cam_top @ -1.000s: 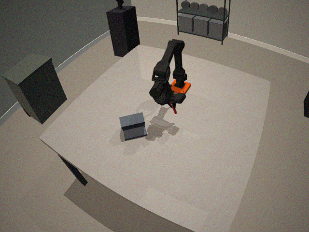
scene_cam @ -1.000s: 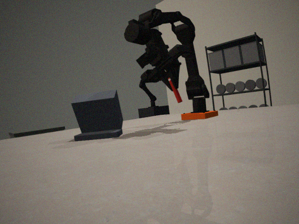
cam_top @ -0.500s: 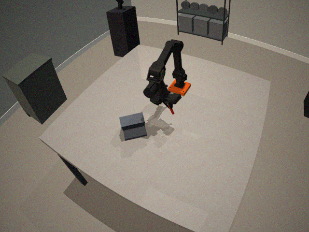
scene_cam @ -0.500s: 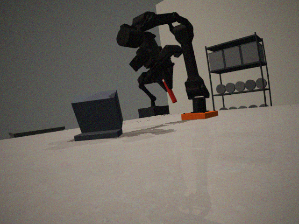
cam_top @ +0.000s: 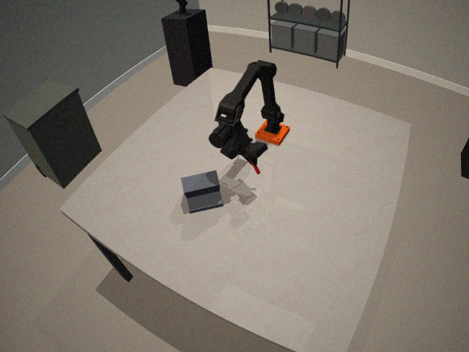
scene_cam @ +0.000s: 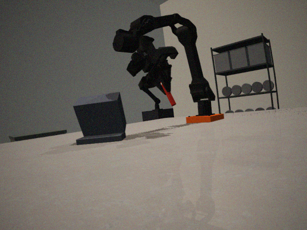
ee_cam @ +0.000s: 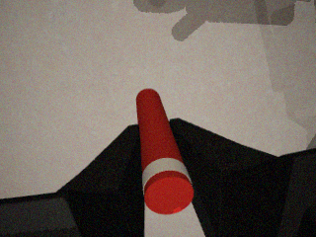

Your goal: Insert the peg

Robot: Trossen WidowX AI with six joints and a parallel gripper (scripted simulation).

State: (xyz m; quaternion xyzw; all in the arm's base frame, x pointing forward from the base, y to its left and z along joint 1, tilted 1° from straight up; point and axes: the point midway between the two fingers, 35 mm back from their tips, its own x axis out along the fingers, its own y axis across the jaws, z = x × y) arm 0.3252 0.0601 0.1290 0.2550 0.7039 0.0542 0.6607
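Note:
A round red peg (cam_top: 256,169) (scene_cam: 169,96) (ee_cam: 157,130) with a pale band near its top end is held in the air, tilted, its lower end pointing down and away from the panel block. My gripper (scene_cam: 163,86) (ee_cam: 154,131) is shut on the peg near its banded end, above the table. The dark blue-grey block with the sloped panel (cam_top: 200,183) (scene_cam: 99,116) stands on the table, to the left of the gripper in the top and exterior views. The hole in its face does not show in any view. The peg and gripper are apart from the block.
The arm's orange base (cam_top: 272,133) (scene_cam: 204,119) stands on the table (cam_top: 303,242) behind the gripper. Dark cabinets (cam_top: 64,140) (cam_top: 187,47) and a shelf rack (cam_top: 308,20) (scene_cam: 244,69) stand beyond the table. The arm's shadow falls on the table beside the block.

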